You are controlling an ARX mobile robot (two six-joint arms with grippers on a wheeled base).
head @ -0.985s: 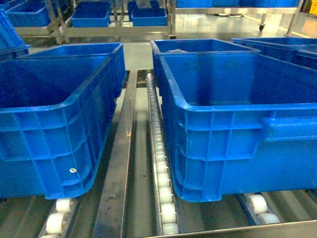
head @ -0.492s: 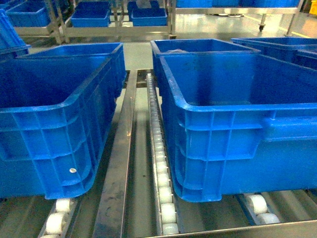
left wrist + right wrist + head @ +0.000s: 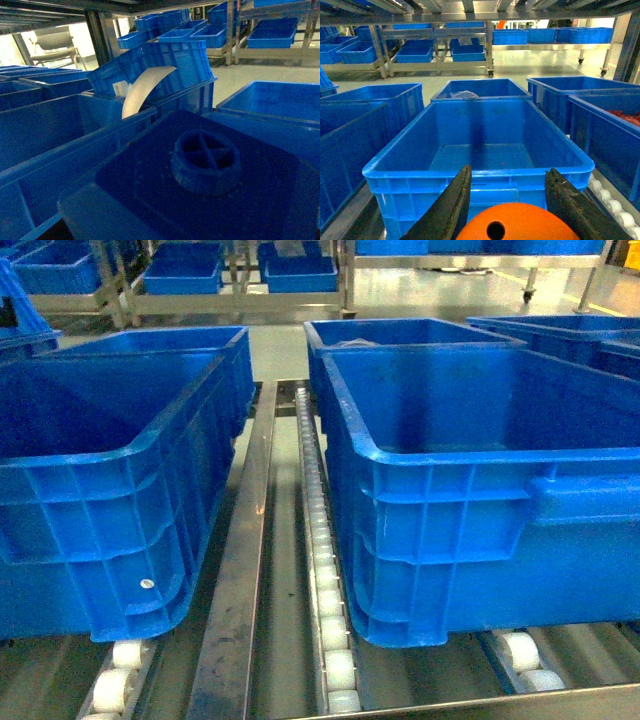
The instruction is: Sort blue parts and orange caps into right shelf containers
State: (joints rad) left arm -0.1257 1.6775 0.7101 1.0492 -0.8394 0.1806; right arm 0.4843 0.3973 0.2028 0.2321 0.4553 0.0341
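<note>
A storage hall under bright light, its pale floor (image 3: 440, 290) glossy enough to throw back the glare.

Steel racks (image 3: 440, 47) on perforated uprights line the far side of the aisle — low shelves stacked with small blue bins (image 3: 415, 51), one frame riding on a caster wheel (image 3: 528, 282). Overhead, in the right wrist view, metal beams (image 3: 470, 6) run across the top of the room. In the left wrist view a bright opening (image 3: 82, 37) glows behind a dark upright post (image 3: 97, 35), with a grey chair (image 3: 52, 45) in front of it — daylight or lamp, it is hard to say.
</note>
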